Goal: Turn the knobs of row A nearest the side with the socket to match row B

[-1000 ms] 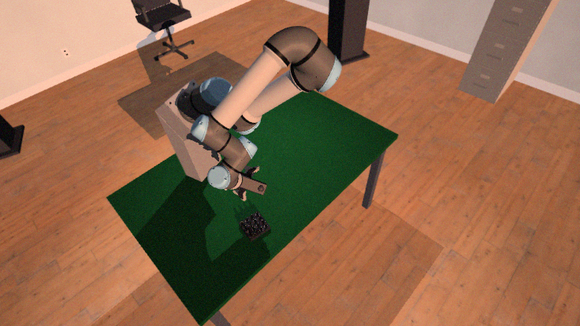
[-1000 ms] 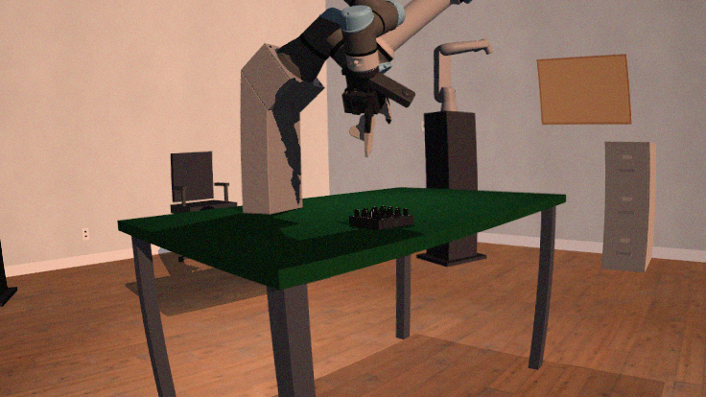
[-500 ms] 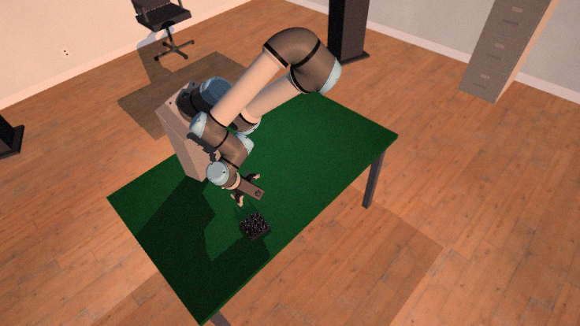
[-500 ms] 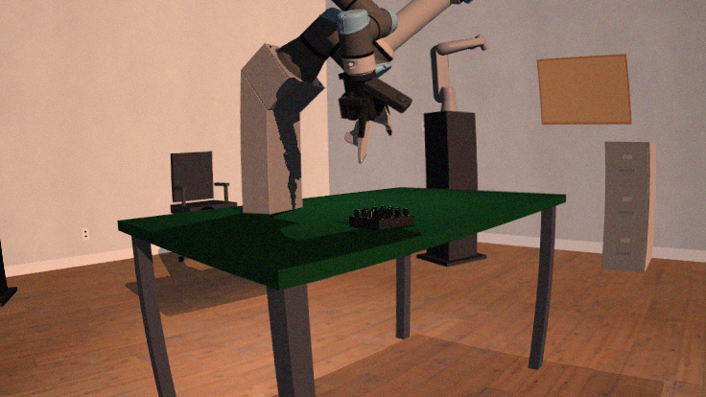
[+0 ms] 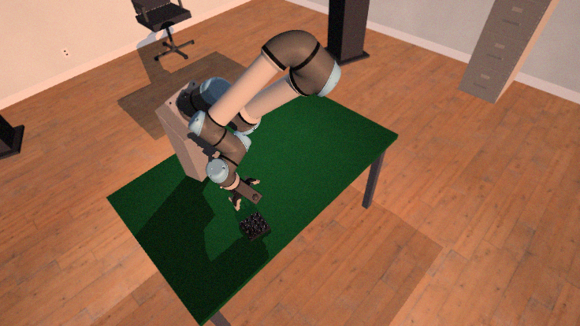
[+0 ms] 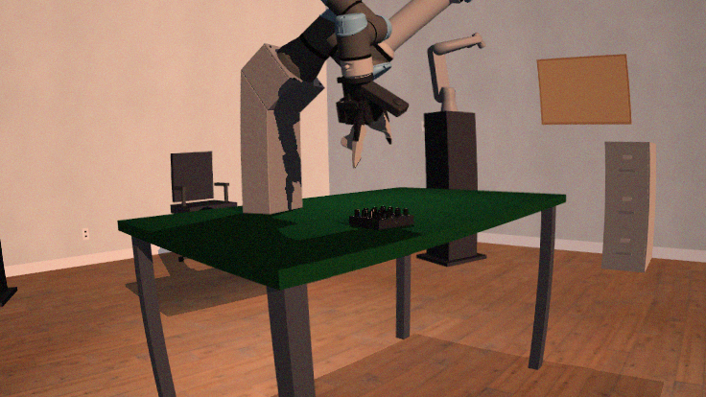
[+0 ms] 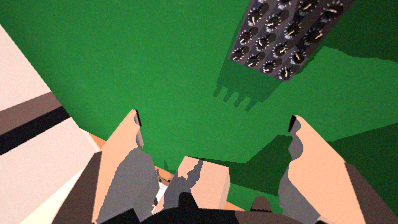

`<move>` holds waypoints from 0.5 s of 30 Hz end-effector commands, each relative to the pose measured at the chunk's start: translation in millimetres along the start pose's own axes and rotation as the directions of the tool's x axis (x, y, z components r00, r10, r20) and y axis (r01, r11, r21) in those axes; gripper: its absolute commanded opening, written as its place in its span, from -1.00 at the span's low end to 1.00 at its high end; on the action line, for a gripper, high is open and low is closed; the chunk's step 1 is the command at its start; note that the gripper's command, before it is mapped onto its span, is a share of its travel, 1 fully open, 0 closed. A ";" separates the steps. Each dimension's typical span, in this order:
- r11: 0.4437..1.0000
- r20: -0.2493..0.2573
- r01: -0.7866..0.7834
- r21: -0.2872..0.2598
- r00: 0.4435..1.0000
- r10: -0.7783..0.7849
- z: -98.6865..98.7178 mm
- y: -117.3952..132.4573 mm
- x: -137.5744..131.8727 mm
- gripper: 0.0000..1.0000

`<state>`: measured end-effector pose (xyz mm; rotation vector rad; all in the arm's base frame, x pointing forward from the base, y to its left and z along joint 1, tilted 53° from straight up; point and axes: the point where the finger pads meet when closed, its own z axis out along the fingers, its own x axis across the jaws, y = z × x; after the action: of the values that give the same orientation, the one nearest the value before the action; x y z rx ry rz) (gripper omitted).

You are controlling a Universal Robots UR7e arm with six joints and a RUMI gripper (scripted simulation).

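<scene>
Gripper point(image 5: 247, 195) point(image 6: 372, 154) point(image 7: 212, 113) wide open, holding nothing; knob box point(image 5: 254, 225) point(image 6: 381, 221) point(image 7: 274, 40) sits on table point(image 5: 308, 150) point(image 6: 468, 207) point(image 7: 150, 60), one o'clock in wrist view: best confirm socket side, centre over row A, then descend upright.

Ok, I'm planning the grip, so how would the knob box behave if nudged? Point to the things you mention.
The knob box point(image 5: 253, 238) point(image 6: 379, 222) point(image 7: 261, 68) would probably stay rigid, given its straight-edged, blocky body. It looks unlikely to tip or roll, being low, broad and flat on the green table top point(image 5: 312, 133) point(image 6: 316, 246) point(image 7: 150, 60).
</scene>
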<state>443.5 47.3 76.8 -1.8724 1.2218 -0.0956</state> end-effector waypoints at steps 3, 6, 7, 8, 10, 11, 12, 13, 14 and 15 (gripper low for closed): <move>0.999 -0.056 -0.047 0.028 0.997 0.049 8.0 -3.2 13.3 1.00; 0.998 -0.067 -0.057 0.034 0.996 0.059 9.4 -3.8 16.5 1.00; 0.997 -0.076 -0.065 0.039 0.995 0.068 10.5 -4.4 18.9 1.00; 0.997 -0.078 -0.067 0.040 0.995 0.070 10.8 -4.5 19.5 1.00; 0.996 -0.086 -0.075 0.046 0.993 0.079 11.7 -5.1 21.8 1.00; 0.996 -0.088 -0.077 0.047 0.993 0.081 12.0 -5.3 22.3 1.00; 0.996 -0.088 -0.077 0.047 0.993 0.081 12.0 -5.3 22.3 1.00; 0.996 -0.088 -0.077 0.047 0.993 0.081 12.0 -5.3 22.3 1.00; 0.996 -0.088 -0.077 0.047 0.993 0.081 12.0 -5.3 22.3 1.00; 0.995 -0.096 -0.084 0.053 0.991 0.089 12.9 -5.9 24.3 1.00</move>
<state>459.9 38.2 68.0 -1.8074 1.3176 -0.1441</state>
